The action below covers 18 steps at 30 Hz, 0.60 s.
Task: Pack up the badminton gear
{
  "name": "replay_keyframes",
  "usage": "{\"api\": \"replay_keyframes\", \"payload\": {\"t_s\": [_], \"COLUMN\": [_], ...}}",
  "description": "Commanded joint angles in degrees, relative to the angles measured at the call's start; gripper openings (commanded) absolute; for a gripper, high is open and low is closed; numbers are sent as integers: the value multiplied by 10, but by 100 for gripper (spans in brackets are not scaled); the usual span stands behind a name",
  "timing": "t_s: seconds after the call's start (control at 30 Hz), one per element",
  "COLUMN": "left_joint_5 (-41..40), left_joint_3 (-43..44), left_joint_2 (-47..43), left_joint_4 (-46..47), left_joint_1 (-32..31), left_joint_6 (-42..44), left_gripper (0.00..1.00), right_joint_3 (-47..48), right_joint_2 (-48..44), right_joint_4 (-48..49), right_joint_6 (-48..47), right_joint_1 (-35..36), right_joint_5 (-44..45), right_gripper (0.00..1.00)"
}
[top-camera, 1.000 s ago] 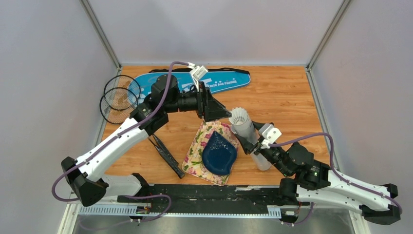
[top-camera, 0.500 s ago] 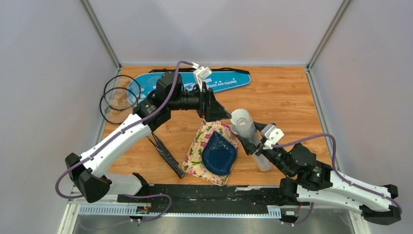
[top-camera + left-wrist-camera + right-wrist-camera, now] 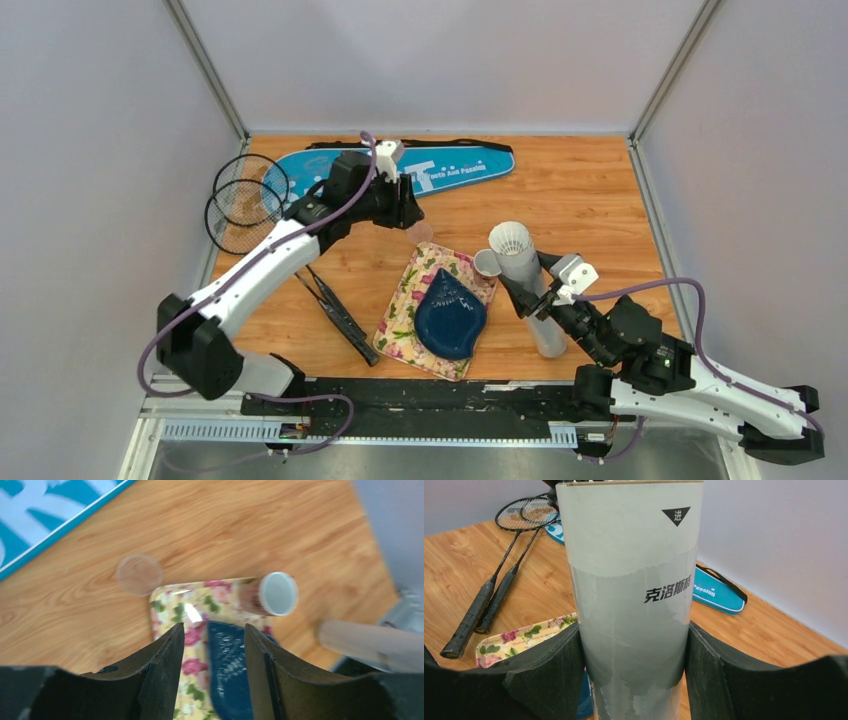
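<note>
My right gripper (image 3: 530,296) is clamped on the long white tube (image 3: 522,265), one finger on each side of it, near the right front of the table (image 3: 590,200); the tube stands roughly upright, and I cannot tell whether its lower end touches the wood; a white feathered shape fills its open top, most likely a shuttlecock (image 3: 512,240).

My left gripper (image 3: 408,205) hangs with its fingers parted and nothing between them, over the wood just in front of the blue racket bag (image 3: 465,163); its wrist camera looks down on the floral cloth (image 3: 172,611) and the dark blue plate (image 3: 227,675) lying on it.

A small white cup (image 3: 278,594) lies on the cloth's far corner, just beside the tube; a clear round disc (image 3: 139,575) rests on the bare wood next to the cloth.

The bag lies flat along the back edge; the two black rackets (image 3: 335,310) lie side by side on the left, heads toward the back corner.
</note>
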Motion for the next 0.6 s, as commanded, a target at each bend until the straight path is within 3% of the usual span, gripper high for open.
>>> {"api": "replay_keyframes", "payload": {"t_s": [0.0,0.07,0.13,0.2,0.3,0.4,0.47,0.57], "left_joint_5": [-85,-32,-8,-21,-33,36,126,217], "left_joint_3": [-6,-15,-55,-40,13,17,-5,-103], "left_joint_2": [77,83,79,111,177,204,194,132], "left_joint_4": [-33,-11,52,39,-18,-6,30,186], "left_joint_1": [6,8,8,21,42,63,67,67], "left_joint_6": [37,18,7,-4,-12,-34,-52,-107], "left_gripper": [55,56,69,76,71,65,65,69], "right_joint_3": [29,29,29,25,24,26,28,27], "right_joint_2": [-1,-2,-3,-2,1,7,11,11], "right_joint_4": [-9,-18,-25,-24,-22,-26,-32,-39], "right_joint_6": [14,15,19,23,30,31,31,31], "right_joint_1": [1,1,1,1,2,1,1,2], "right_joint_5": [10,4,1,-4,-20,-31,-40,-47], "right_gripper": [31,31,31,31,31,31,30,30]}}
